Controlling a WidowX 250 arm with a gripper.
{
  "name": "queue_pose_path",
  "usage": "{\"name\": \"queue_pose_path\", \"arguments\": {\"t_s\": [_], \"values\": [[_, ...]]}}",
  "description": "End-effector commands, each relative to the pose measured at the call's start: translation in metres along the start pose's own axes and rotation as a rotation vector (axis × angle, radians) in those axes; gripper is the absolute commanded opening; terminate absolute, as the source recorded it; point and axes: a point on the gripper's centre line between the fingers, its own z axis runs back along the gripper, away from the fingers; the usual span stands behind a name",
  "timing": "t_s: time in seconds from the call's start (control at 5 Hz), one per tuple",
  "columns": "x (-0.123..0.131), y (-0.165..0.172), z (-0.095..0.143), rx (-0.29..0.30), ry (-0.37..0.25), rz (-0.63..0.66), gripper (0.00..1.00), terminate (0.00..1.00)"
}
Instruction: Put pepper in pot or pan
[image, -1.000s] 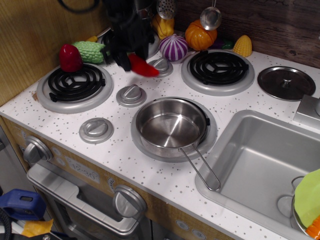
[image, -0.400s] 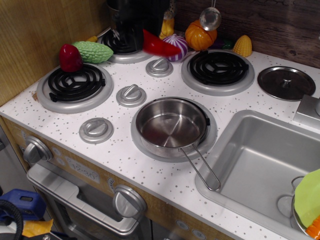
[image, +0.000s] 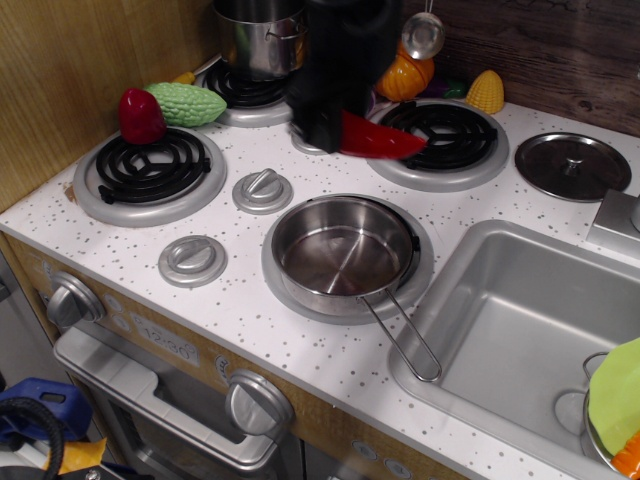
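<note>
My black gripper (image: 330, 125) hangs over the stove top, shut on the stem end of the long glossy red pepper (image: 380, 140). The pepper points right, held in the air over the rim of the back right burner, just behind the pan. The shallow steel pan (image: 343, 250) sits on the front centre burner with nothing in it. Its wire loop handle (image: 402, 335) points to the front right. The gripper's fingertips are blurred and mostly hidden by its own body.
A taller steel pot (image: 262, 35) stands on the back left burner. A stubby dark-red vegetable (image: 141, 115) and a green one (image: 187, 103) lie at the left. A flat lid (image: 572, 165) lies right, above the sink (image: 520, 320). Toy vegetables and a ladle line the back wall.
My gripper has carried the pepper from the back left of the stove rightward and toward the front, to just behind the pan. The pan has not moved.
</note>
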Motion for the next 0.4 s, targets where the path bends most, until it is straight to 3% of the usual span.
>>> {"name": "queue_pose_path", "arguments": {"t_s": [0.0, 0.2], "values": [[0.029, -0.001, 0.006, 0.066, 0.004, 0.044, 0.00, 0.00], [0.037, -0.013, 0.013, 0.040, 0.054, 0.043, 0.00, 0.00]]}}
